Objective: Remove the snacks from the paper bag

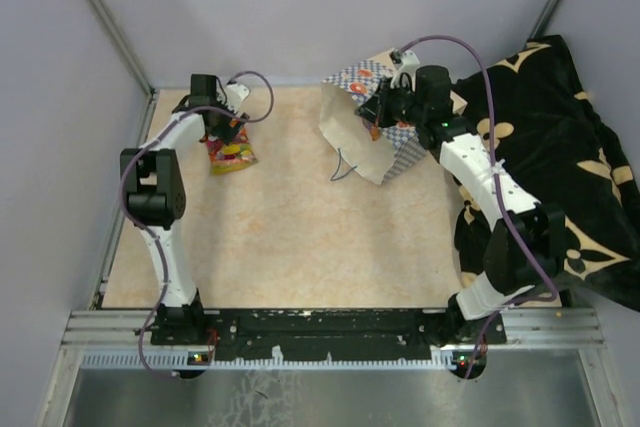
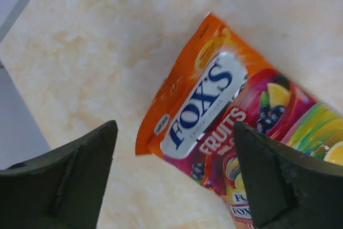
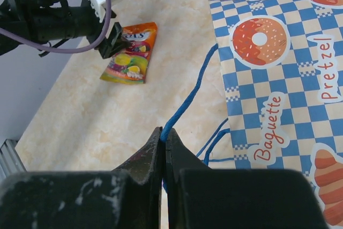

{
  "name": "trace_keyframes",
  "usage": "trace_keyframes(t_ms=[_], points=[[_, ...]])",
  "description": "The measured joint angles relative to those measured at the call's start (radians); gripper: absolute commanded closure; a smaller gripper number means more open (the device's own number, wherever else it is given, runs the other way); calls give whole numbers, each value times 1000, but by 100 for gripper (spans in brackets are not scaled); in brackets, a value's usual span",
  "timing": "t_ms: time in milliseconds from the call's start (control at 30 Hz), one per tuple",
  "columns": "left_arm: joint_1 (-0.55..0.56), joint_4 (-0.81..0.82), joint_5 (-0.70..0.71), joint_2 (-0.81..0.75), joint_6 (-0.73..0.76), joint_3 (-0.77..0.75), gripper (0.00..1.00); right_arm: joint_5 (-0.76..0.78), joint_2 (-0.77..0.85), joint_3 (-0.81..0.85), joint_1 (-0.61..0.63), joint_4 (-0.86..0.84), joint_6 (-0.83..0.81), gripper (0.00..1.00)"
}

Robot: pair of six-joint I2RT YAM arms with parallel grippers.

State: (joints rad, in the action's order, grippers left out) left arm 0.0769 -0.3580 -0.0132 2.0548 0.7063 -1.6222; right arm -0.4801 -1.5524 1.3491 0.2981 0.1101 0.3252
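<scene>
Desk point(image 1: 290, 237) holds one snack point(image 1: 230, 155) at ten o'clock under my spread left gripper point(image 2: 174, 128); right gripper point(image 3: 162, 132) pinches the paper bag point(image 3: 278, 79) cord point(image 3: 187, 100), remainder likely pending.

Top: from above and behind the arm bases point(image 1: 185, 327), looks steeply down on the whole tabletop point(image 1: 280, 237). Left wrist: hangs close over the packet point(image 2: 214, 105), seen between its own fingers point(image 2: 64, 186). Right wrist: faces low across the tabletop, past the bag point(image 3: 278, 79), toward that same packet, farther off.
</scene>
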Motion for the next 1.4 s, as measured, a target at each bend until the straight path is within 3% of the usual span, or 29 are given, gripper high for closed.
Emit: trace_keyframes(t_ms=[133,300,500,600,667,900,1067,1233,1400], points=[[-23,57,64,5,-90,17,0,1,0,-15,0,6,-2,100],[-15,72,98,-191,-443,78,10,3,0,-36,0,5,-2,100],[-13,195,61,-367,-863,276,40,0,0,-60,10,-13,0,100],[-18,233,38,-333,-1006,357,52,0,0,-78,17,-21,1,100],[-24,249,23,-276,-1075,363,54,0,0,-92,21,-23,2,100],[-44,271,2,-98,-1190,314,51,0,0,-139,23,-28,2,100],[-50,311,-3,-81,-1210,328,50,1,2,-140,23,-29,1,100],[-53,307,5,-85,-1128,325,28,3,6,-140,23,-31,2,100],[-70,183,27,-80,-964,257,11,3,6,-140,29,-36,1,100]])
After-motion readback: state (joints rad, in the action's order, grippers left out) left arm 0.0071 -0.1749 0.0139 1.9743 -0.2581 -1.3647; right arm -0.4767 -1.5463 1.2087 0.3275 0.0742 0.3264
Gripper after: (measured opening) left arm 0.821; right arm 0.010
